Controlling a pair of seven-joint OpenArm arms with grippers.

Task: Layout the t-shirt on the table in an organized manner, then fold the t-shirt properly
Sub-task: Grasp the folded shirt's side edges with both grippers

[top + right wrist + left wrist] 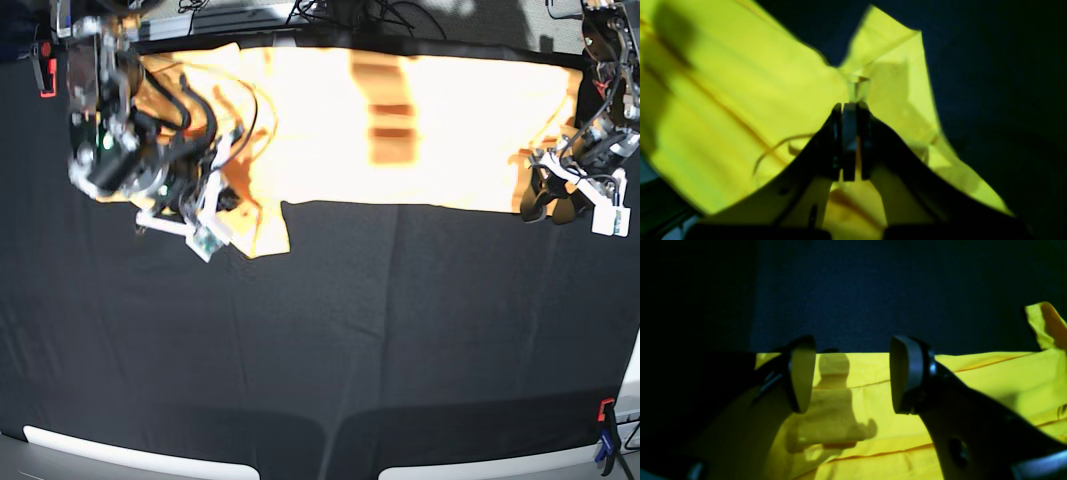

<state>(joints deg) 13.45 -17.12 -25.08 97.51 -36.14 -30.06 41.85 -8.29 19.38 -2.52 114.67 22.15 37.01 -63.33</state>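
Bare black table (330, 340) below the t-shirt (420, 120) — right gripper (849, 108) pinches its edge, left gripper (848, 373) gapes empty.

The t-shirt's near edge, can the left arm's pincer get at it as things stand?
Probably yes: the left pincer hangs open right over the t-shirt edge, with only bare table beyond and nothing between.

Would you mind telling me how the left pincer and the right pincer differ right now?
The left pincer stands half open and grips nothing; the right pincer is shut, pinching a fold of the t-shirt. In the base view, left sits at the shirt's right end, right at its left end. Both are over the shirt's yellow cloth.
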